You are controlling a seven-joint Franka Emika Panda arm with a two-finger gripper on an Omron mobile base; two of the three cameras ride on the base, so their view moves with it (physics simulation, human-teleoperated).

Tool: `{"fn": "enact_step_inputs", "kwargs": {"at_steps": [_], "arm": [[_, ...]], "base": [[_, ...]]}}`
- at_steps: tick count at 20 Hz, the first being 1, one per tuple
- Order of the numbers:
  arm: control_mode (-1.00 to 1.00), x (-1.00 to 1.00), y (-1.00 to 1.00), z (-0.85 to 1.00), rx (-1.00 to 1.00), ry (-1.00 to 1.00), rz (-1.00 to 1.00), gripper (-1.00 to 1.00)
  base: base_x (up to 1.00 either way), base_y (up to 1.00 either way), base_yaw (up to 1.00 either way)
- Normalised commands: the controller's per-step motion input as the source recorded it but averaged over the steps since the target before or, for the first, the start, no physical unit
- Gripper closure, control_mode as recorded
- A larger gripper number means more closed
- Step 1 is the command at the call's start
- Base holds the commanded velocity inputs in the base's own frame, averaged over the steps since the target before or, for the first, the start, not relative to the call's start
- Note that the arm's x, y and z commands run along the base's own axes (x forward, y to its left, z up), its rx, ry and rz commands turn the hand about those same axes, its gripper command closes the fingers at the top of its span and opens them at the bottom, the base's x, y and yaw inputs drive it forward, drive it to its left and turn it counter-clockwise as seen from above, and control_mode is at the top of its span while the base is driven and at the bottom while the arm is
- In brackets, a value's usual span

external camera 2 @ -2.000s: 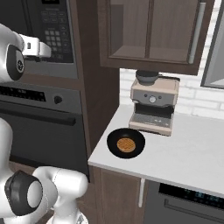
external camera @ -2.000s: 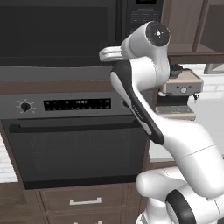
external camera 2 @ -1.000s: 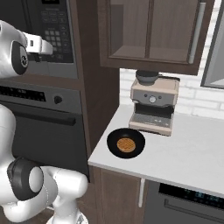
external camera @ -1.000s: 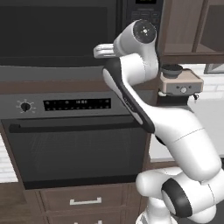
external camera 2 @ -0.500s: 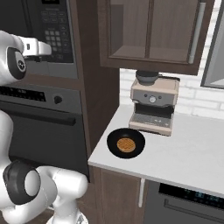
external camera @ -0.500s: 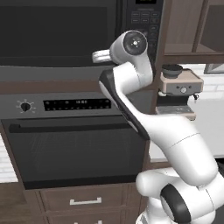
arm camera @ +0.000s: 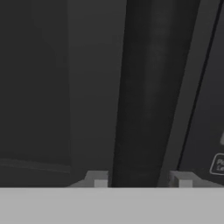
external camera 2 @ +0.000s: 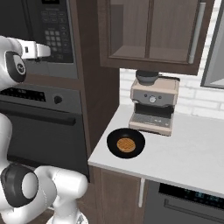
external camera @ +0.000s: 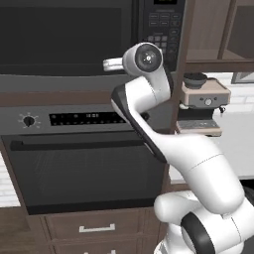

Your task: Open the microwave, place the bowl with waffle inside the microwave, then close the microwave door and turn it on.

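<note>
The microwave (external camera: 59, 34) is built in above the oven, its door shut and its grey keypad (external camera 2: 54, 35) at the right. My gripper (arm camera: 141, 180) is up at the door's right edge, where the white hand (external camera 2: 38, 50) meets the front beside the keypad. In the hand view the door's dark vertical handle bar (arm camera: 142, 100) runs up between my two fingertips (arm camera: 99, 179), which sit close against its two sides. The black bowl with waffle (external camera 2: 126, 143) rests on the white counter (external camera 2: 192, 153), in front of the coffee machine and well to the right of the gripper.
A black oven (external camera: 84, 168) with a long bar handle sits under the microwave. A beige coffee machine (external camera 2: 154, 105) stands at the back of the counter under dark wood wall cabinets (external camera 2: 153, 30). A drawer front (external camera: 96, 227) lies below the oven.
The jaws have narrowed from wide open onto the handle bar. The upper arm has dropped and swung slightly toward the microwave. The bowl has not moved.
</note>
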Motion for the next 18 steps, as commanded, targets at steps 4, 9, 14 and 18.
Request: {"fn": "enact_step_inputs", "kwargs": {"at_steps": [4,9,14,18], "arm": [[-1.0,0.58,0.69,-0.3,0.0,-0.15,0.1,1.0],[-1.0,0.45,0.95,-0.1,0.0,-0.03,0.13,1.0],[-1.0,0.0,1.0,-0.04,0.0,-0.08,0.08,1.0],[-1.0,-0.03,1.0,-0.31,-0.04,-0.12,0.04,1.0]], "base": [[0.0,0.0,0.0],[0.0,0.0,0.0],[0.0,0.0,0.0],[0.0,0.0,0.0]]}}
